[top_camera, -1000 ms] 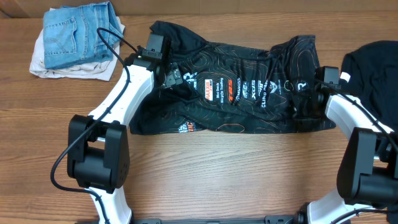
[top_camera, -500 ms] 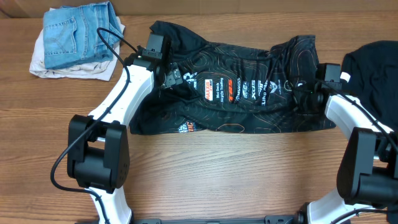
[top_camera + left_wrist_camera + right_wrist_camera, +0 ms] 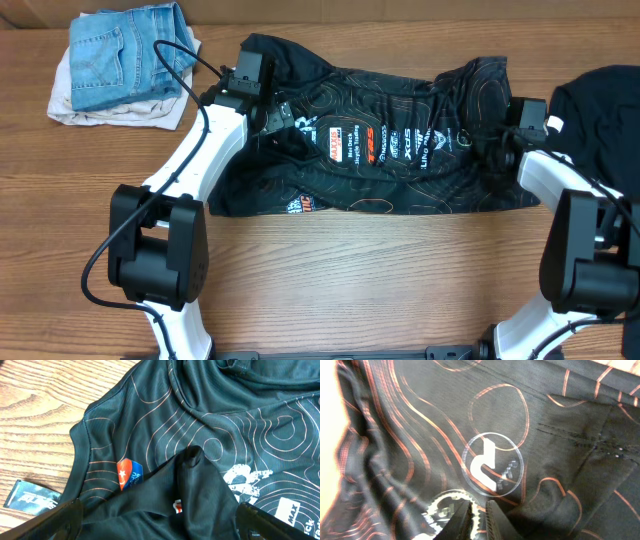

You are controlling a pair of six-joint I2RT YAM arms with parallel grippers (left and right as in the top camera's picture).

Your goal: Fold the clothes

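Observation:
The black jersey [image 3: 390,150] with orange contour lines and a row of white and red logos lies spread across the middle of the table. My left gripper [image 3: 275,122] sits over its left part. In the left wrist view its fingers [image 3: 157,510] are wide open, with a raised fold of the jersey [image 3: 200,475] between them. My right gripper [image 3: 497,150] is at the jersey's right side. In the right wrist view its fingers [image 3: 480,510] are closed to a thin gap on the cloth, beside a round white logo [image 3: 492,465].
A folded pair of blue jeans [image 3: 125,55] lies on a white cloth [image 3: 70,105] at the back left. Another black garment [image 3: 600,110] lies at the right edge. A small dark label [image 3: 30,497] lies on the wood beside the jersey.
My right gripper has shifted slightly towards the back and left, and the cloth beside it has bunched a little. My left arm has barely moved.

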